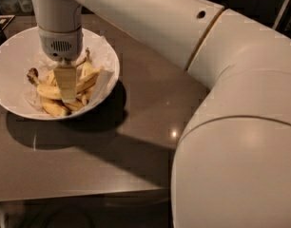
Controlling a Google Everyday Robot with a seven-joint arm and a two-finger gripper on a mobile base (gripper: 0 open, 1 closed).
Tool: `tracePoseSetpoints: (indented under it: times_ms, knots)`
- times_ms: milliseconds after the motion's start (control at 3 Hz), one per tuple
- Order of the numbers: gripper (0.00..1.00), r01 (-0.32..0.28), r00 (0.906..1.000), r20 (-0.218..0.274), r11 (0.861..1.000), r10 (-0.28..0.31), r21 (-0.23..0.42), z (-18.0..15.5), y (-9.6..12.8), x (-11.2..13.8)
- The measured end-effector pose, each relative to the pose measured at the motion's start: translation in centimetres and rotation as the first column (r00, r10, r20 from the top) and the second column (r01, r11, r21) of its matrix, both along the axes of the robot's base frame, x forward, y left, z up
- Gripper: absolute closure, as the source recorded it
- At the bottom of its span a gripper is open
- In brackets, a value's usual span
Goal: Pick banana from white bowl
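The white bowl [12, 56] stands on the left of the brown table, lined with crumpled white paper. Several yellow bananas lie in it. The banana [46, 91], freckled with a dark stem ending in a blackish knob, lies at the left of the pile, stem pointing up-left. My gripper [67, 85] hangs straight down from the white wrist [60, 27] into the middle of the pile, just right of that banana's body. It hides the bananas behind it. I cannot tell whether it touches the banana.
My big white arm [231, 127] fills the right and top of the view. The table's front edge [79, 194] runs along the bottom. Dark items stand at the far left back [0, 25]. The bowl casts a shadow to its front.
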State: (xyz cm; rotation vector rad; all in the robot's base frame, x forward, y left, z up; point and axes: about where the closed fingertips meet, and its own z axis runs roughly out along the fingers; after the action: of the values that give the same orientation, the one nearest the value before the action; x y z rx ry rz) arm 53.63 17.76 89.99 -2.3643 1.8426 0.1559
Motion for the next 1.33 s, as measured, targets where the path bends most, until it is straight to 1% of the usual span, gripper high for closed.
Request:
tracePoseSetpoints:
  times_ms: [667, 1000, 1333]
  knots:
    - [0.41, 0.038, 0.9979, -0.052, 0.999, -0.038, 0.005, -1.74, -0.76, 1.42]
    - [0.61, 0.038, 0.9979, -0.052, 0.999, -0.038, 0.005, -1.76, -0.75, 1.43]
    - [0.84, 0.038, 0.9979, -0.052, 0.999, -0.038, 0.005, -1.76, -0.75, 1.43]
